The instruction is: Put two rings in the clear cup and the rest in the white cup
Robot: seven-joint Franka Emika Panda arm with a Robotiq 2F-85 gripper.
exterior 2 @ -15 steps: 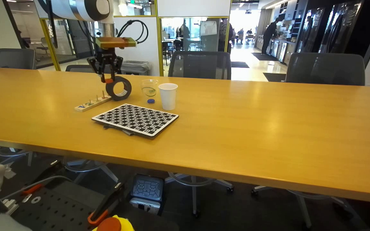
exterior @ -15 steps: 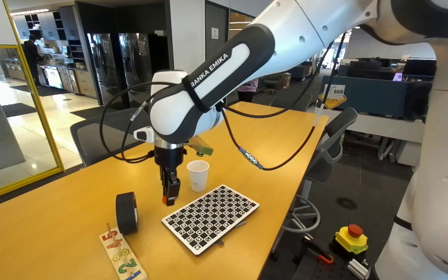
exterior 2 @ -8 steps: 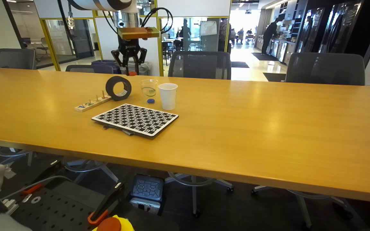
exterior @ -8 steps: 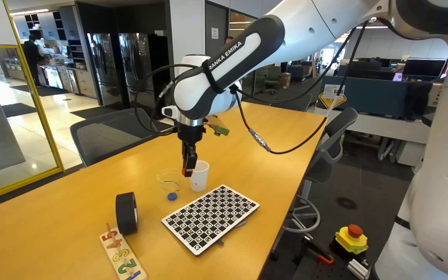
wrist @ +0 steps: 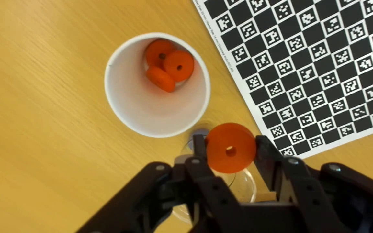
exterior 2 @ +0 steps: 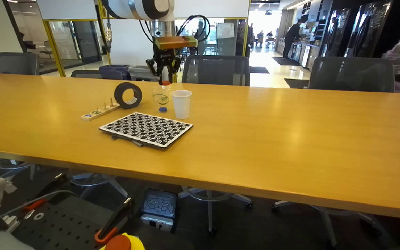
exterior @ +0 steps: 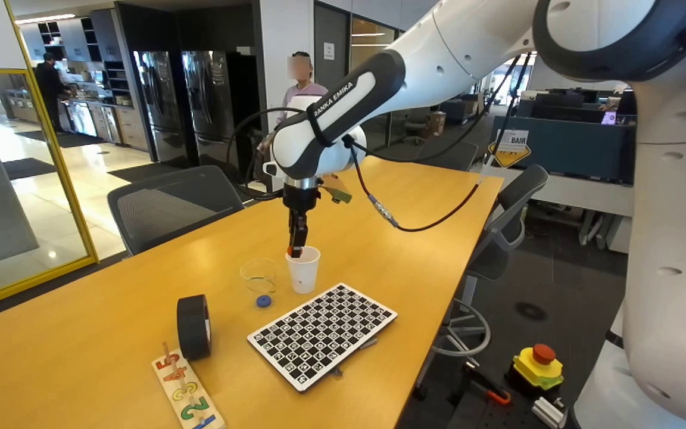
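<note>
Now that the jaws, clamped on an orange ring (wrist: 230, 137), have swung nr the white cup (wrist: 155, 113), lining up's prob. next.

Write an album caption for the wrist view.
Gripper holds an orange ring; three more lie inside the white cup.

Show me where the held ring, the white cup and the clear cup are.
Held ring (wrist: 230, 138): wrist view, flat face.
White cup (exterior 2: 182, 105): in an exterior view, outer side wall.
Clear cup (exterior 2: 161, 98): in an exterior view, side wall.
</note>
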